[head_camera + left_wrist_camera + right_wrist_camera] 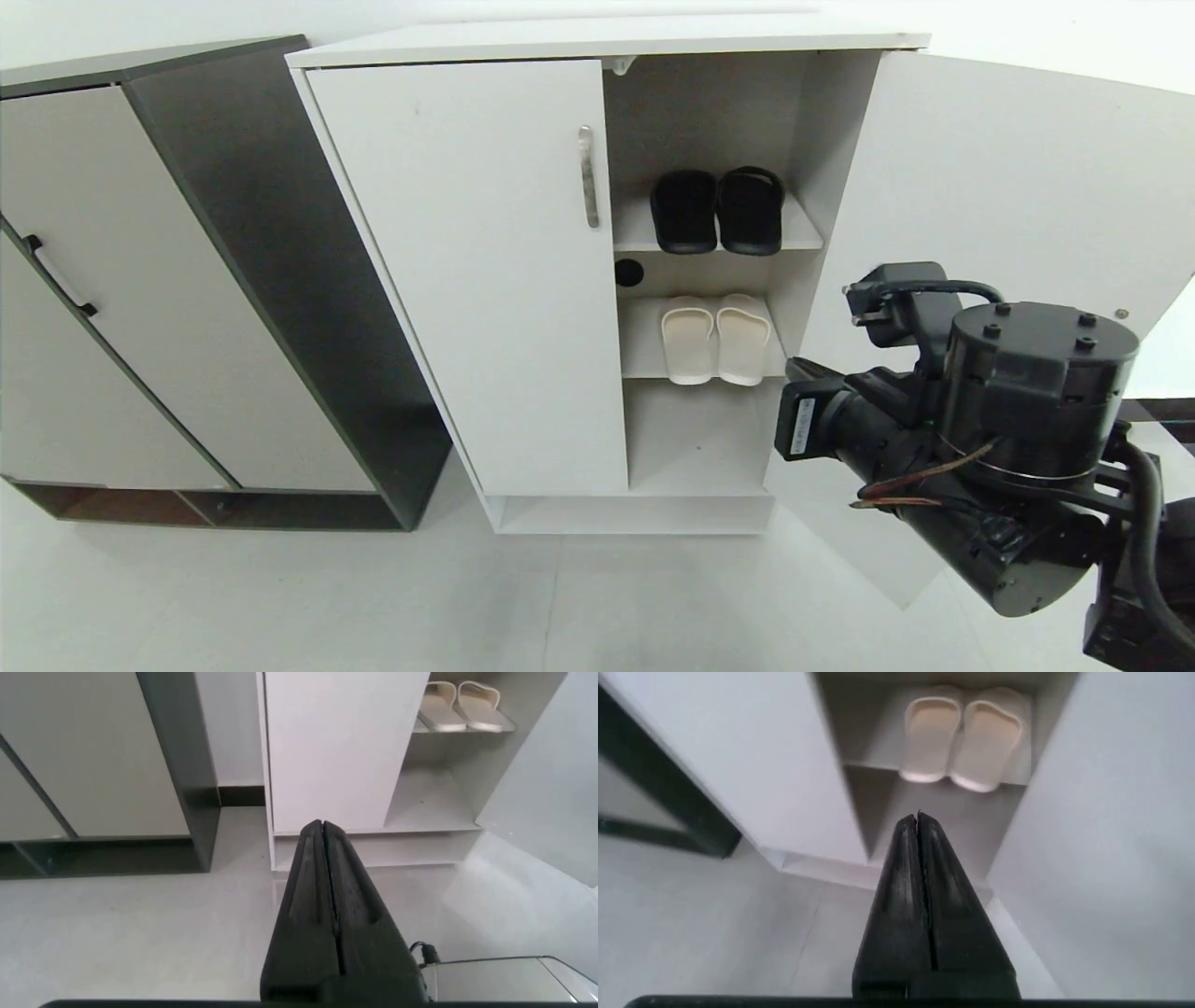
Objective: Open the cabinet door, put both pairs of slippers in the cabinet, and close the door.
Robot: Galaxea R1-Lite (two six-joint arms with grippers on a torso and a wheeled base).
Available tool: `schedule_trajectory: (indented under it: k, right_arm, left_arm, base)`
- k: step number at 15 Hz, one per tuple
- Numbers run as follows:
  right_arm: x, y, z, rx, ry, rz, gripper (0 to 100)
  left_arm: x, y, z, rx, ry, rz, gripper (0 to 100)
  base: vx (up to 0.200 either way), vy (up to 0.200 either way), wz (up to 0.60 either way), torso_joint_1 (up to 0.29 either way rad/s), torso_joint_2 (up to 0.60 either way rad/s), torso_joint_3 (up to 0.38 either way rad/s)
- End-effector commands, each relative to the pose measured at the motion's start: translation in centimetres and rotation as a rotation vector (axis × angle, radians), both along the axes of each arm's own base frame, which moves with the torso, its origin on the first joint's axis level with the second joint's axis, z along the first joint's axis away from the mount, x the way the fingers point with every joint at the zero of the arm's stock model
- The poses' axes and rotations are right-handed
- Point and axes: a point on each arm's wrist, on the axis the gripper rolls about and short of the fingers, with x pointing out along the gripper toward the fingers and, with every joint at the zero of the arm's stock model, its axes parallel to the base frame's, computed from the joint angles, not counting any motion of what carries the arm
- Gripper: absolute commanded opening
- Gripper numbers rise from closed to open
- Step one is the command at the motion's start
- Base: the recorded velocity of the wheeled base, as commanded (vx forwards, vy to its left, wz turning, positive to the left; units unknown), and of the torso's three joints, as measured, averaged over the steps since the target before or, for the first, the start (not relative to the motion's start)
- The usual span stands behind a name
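Hand (918,821) of right arm (980,439) closed, aimed beneath white slippers (966,733).

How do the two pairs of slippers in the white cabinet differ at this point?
The black slide slippers sit on the upper shelf; the cream slippers sit on the shelf below. The black pair stands out against the white cabinet; the cream pair nearly matches it. Both pairs lie side by side at their shelf's front edge, in the half with the open door.
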Motion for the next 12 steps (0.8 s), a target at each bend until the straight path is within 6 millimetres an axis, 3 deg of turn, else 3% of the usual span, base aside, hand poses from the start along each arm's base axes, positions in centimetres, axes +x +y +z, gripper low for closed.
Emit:
schedule_trajectory:
  k: [1,8,12]
  right_arm:
    - [0.4,0.0,-0.4,-0.011,-0.012,-0.01,0]
    - [0.5,0.0,-1.1,-0.022,-0.06,-0.004,0]
    - [1.0,-0.2,-1.5,-0.032,-0.051,-0.026,0]
  left_arm:
    - [0.0,0.0,0.0,0.0,0.0,0.001,0]
    - [0.0,0.0,0.0,0.0,0.002,0.001,0]
    - [0.0,0.0,0.0,0.0,0.0,0.001,0]
  base:
    - [0.0,0.0,0.0,0.0,0.0,0.0]
    - [0.0,0.0,0.0,0.0,0.0,0.0]
    - [0.0,0.0,0.0,0.152,-0.11,-0.126]
